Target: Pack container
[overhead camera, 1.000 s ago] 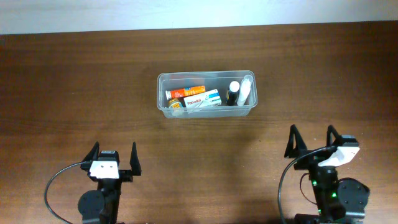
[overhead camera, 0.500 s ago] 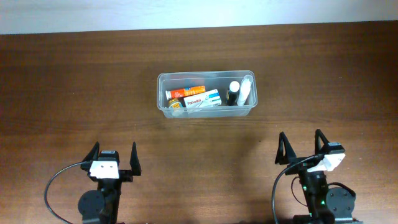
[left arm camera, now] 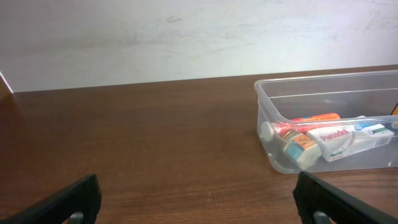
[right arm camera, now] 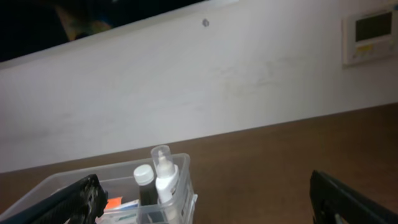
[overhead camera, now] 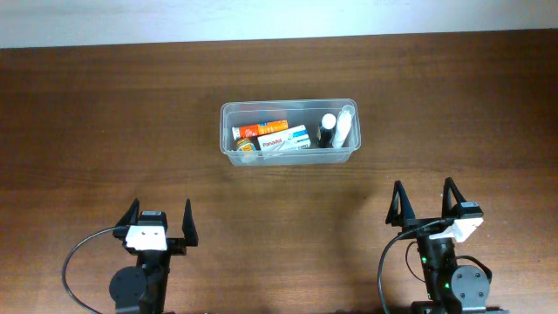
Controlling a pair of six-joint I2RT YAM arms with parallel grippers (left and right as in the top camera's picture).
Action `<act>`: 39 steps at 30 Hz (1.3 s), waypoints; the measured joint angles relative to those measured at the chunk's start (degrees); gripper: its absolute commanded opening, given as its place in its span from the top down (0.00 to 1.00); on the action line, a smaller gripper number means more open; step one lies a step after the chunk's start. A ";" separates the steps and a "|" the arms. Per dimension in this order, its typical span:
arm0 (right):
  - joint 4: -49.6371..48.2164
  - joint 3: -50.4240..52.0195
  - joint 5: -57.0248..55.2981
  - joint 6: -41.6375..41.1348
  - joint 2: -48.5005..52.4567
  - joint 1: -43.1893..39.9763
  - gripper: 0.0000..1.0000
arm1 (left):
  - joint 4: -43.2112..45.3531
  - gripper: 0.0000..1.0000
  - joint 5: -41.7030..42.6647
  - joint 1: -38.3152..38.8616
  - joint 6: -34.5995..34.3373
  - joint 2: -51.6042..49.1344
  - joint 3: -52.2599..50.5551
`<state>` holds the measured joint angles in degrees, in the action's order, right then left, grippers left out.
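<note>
1. At mid-table, toward the far edge: clear plastic container (overhead camera: 288, 158), upright on the brown wooden table (overhead camera: 105, 113).
2. Inside, at its left end: orange tube (overhead camera: 272, 127) against a white Panadol box (overhead camera: 283, 139); at its right end: dark white-capped bottle (overhead camera: 327, 129) just beside a white spray bottle (overhead camera: 344, 129).
3. Well apart, by the near edge: left gripper (overhead camera: 161, 209), jaws spread wide, holding nothing.
4. Opposite, right gripper (overhead camera: 423, 194), equally wide, empty.

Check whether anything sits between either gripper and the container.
Nothing visible does. Only bare table lies between the open right gripper and the container, and the same goes for the open left gripper.
</note>
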<state>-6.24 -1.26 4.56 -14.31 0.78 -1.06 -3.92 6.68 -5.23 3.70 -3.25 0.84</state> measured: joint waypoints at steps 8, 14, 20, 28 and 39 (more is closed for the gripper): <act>5.95 0.46 -1.14 -0.02 0.02 0.00 0.02 | 0.00 0.00 0.00 0.00 0.00 0.00 0.00; 10.32 0.63 -1.77 0.68 0.00 0.00 0.02 | 0.00 0.01 0.00 0.00 0.00 0.00 0.00; 10.32 0.63 -1.79 1.36 0.00 0.00 0.02 | 0.00 0.00 0.00 0.00 0.00 0.00 0.00; 10.32 0.63 -1.97 7.56 0.00 0.00 0.02 | 0.00 0.01 0.00 0.00 -0.02 0.00 0.00; 10.32 0.63 -1.99 11.78 0.00 0.00 0.02 | 0.00 0.00 0.00 0.00 0.00 0.00 0.00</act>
<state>4.08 -0.62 2.57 -2.52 0.78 -1.06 -3.92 6.68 -5.23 3.70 -3.25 0.84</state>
